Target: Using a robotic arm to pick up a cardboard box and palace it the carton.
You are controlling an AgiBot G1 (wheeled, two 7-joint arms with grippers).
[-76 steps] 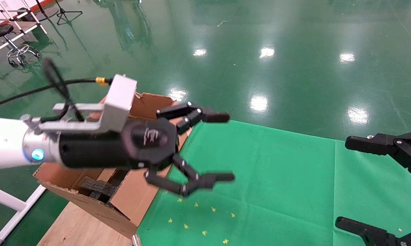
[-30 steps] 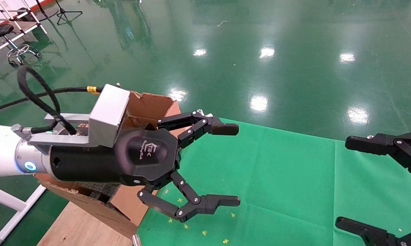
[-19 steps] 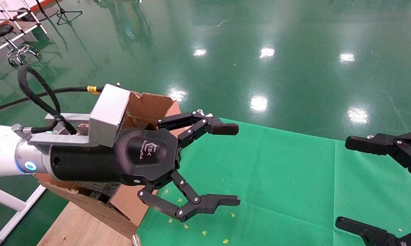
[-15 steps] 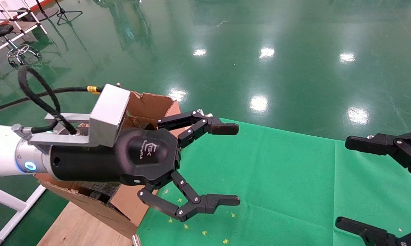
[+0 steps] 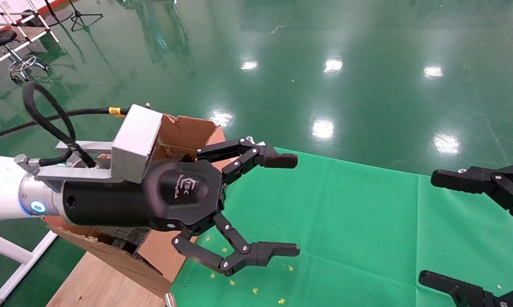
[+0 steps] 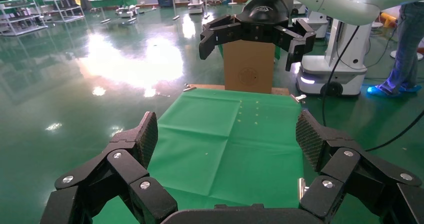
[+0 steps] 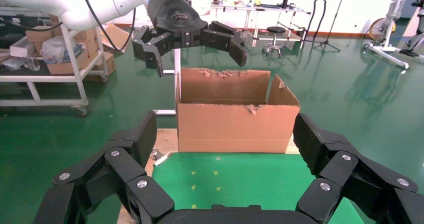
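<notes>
**Left gripper empty beside the carton**

The small reddish-brown cardboard box is seen in no view. The large brown corrugated carton (image 5: 184, 132) is overhung by the white-sleeved left gripper (image 5: 277, 204), fingers spread, empty. The black right gripper (image 5: 452, 232) is parked, spread. A collision with the torn flaps is risked. Since earlier frames, the left gripper has been shifted slightly and halted

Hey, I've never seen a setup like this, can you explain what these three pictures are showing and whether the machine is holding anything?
It is a two-armed robot. One picture looks down from its head; the other two come from cameras on each wrist. The left gripper, on the white arm, hangs open above the green cloth, holding nothing. The right gripper waits open at the far side, also holding nothing. Beside the cloth stands a large carton with torn flaps. No small box shows in any picture.
</notes>
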